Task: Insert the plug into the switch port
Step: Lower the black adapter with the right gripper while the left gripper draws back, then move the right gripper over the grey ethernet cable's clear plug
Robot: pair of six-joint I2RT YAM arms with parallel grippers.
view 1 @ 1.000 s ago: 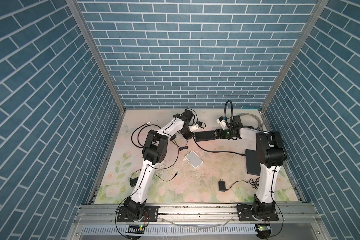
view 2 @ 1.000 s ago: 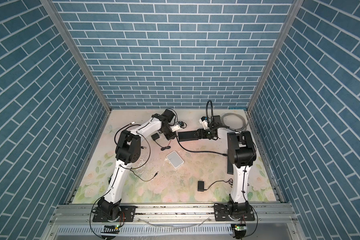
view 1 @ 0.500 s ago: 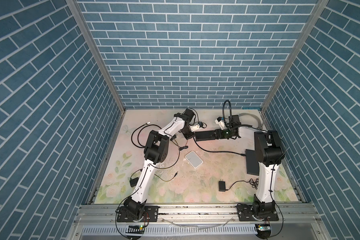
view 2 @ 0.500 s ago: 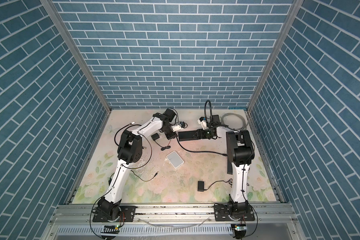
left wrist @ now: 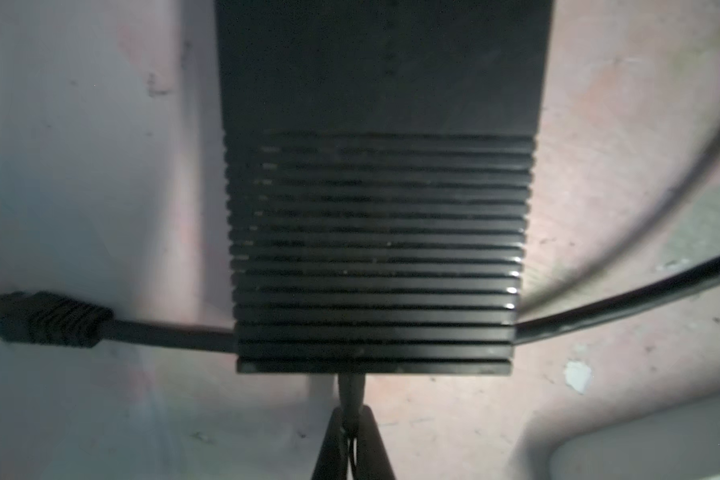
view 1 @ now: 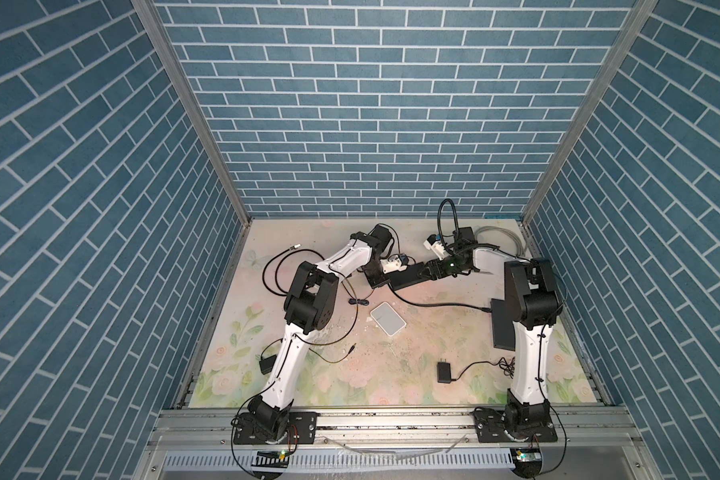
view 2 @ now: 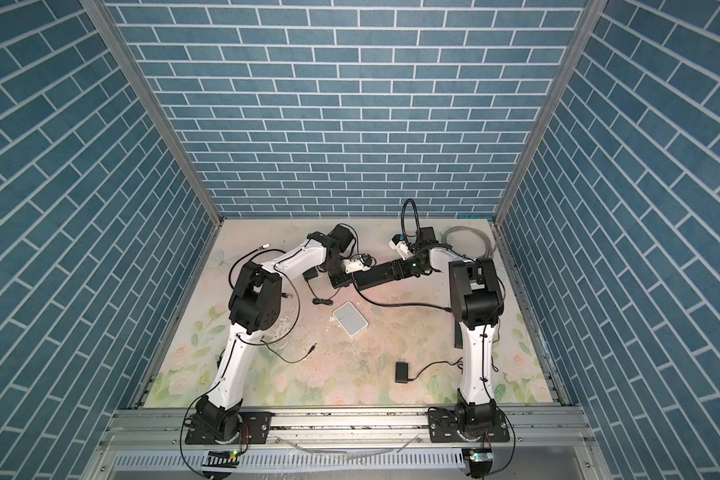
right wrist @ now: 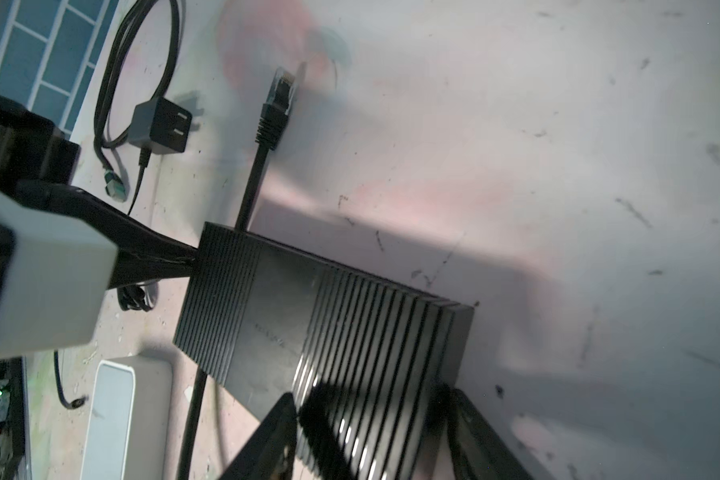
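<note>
Left pincer [left wrist: 352,415] clamps shut on the plug [left wrist: 351,386]; port hidden from me; plug meets the switch [left wrist: 375,208] just past its tips.

Bench [view 1: 391,386]: pale floral-print top, scuffed and speckled. Black ribbed plastic switch box [view 1: 408,277] lies lengthwise between left jaws and right jaws. It sits over a flat black network cable [right wrist: 252,183], whose plug end lies free beside it. White rounded plastic box [view 1: 387,318] is near, on the arm-base side of both jaws. Black two-prong wall adapter [view 1: 444,371] is well apart, same side. Grey coiled cable [view 1: 497,230] lies behind right jaws. Second black two-prong adapter [right wrist: 161,124] lies just beyond left jaws.
</note>
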